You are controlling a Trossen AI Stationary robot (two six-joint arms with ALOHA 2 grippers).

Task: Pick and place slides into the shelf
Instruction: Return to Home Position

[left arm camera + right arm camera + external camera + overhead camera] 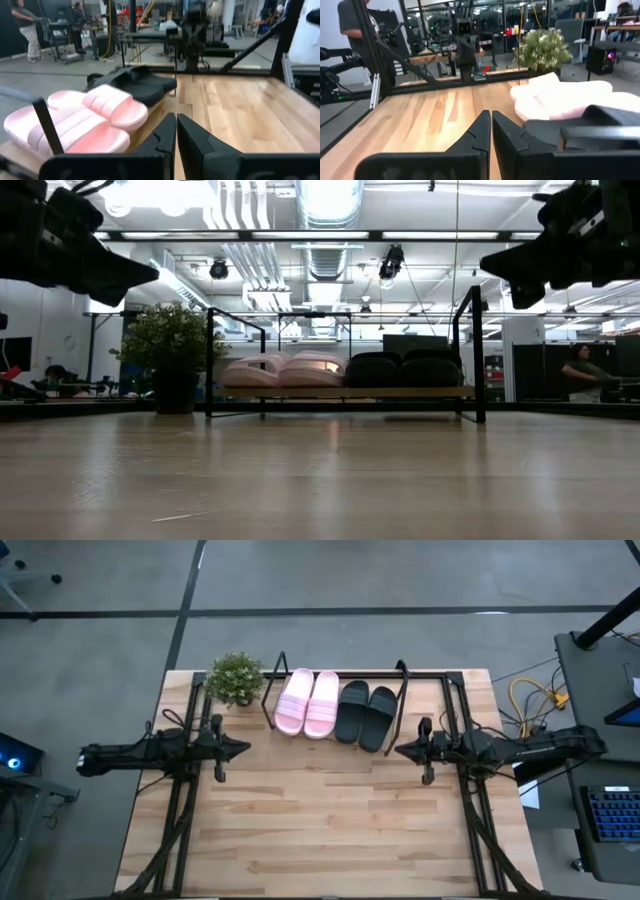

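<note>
Shelf (340, 392) full; job looks done.
Pink slides (308, 703) and black slides (366, 715) sit side by side on it. Left gripper (243, 749) and right gripper (399, 751) hover clear, jaws closed and empty, with nothing apparently left to carry.

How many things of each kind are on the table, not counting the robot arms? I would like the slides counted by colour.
Pink slides: 2
Black slides: 2
Shelf: 1
Potted plant: 1
Total: 6
</note>
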